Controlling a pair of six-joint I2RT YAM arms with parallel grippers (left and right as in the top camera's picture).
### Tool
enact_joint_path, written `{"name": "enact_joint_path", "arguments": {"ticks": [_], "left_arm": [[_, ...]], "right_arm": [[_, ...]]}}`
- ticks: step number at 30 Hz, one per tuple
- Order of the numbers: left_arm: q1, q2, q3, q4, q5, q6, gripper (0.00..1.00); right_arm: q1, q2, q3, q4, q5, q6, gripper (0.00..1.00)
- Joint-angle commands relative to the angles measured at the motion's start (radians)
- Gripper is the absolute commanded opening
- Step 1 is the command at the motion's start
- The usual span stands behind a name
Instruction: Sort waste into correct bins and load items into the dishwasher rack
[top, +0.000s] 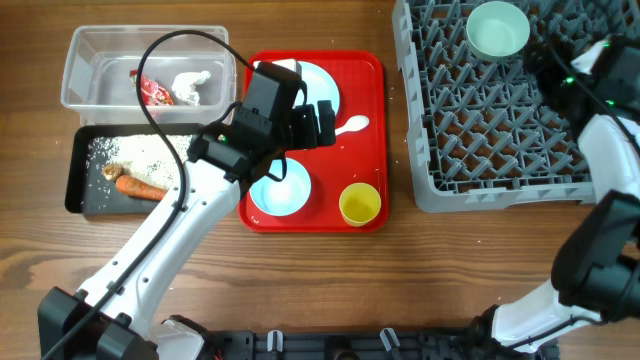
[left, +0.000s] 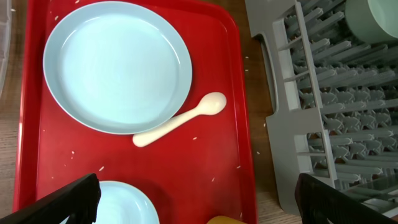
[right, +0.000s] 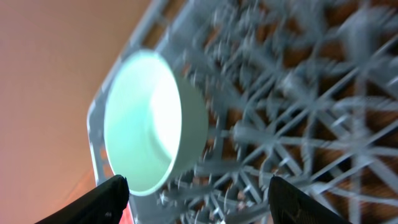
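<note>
My left gripper (top: 322, 124) (left: 199, 202) is open and empty above the red serving tray, over the white spoon (top: 352, 125) (left: 180, 121). The large light-blue plate (top: 325, 85) (left: 118, 65), the smaller dish (top: 280, 190) (left: 124, 205) and the yellow cup (top: 360, 204) (left: 227, 219) lie on that tray. My right gripper (top: 542, 56) (right: 199, 199) is open and empty beside the pale-green bowl (top: 497, 28) (right: 149, 121), which sits in the grey rack (top: 480, 120) (right: 298, 112). The clear tub (top: 90, 70) holds the red wrapper (top: 155, 92) and white tissue (top: 192, 87). The black tray (top: 78, 170) holds rice (top: 150, 155), the carrot (top: 140, 187) and a brownish scrap (top: 112, 171).
The red serving tray (top: 372, 140) (left: 224, 143) lies between the two bins and the rack, with a few rice grains on it. The rack's left wall (left: 280, 124) stands close to the tray's right edge. Bare wood lies in front of the tray.
</note>
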Motion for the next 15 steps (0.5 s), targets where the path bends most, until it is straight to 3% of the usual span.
{"name": "enact_joint_path", "arguments": {"ticks": [1, 5, 6, 8, 9, 15], "left_arm": [[0.005, 0.002, -0.002, 0.003, -0.013, 0.012, 1.0], [0.005, 0.002, -0.002, 0.003, -0.013, 0.012, 1.0], [0.005, 0.002, -0.002, 0.003, -0.013, 0.012, 1.0], [0.005, 0.002, -0.002, 0.004, -0.013, 0.012, 1.0], [0.005, 0.002, -0.002, 0.003, -0.013, 0.012, 1.0], [0.005, 0.002, -0.002, 0.003, -0.013, 0.012, 1.0]], "right_arm": [[0.047, 0.038, 0.003, 0.035, -0.051, 0.029, 0.75], [0.081, 0.05, 0.003, 0.026, 0.068, 0.045, 0.72], [0.086, 0.056, 0.003, 0.026, 0.082, 0.045, 0.69], [0.097, 0.076, 0.002, 0.028, 0.112, 0.045, 0.52], [0.103, 0.089, 0.002, 0.041, 0.132, 0.045, 0.5], [0.109, 0.146, 0.002, 0.142, 0.193, 0.037, 0.49]]}}
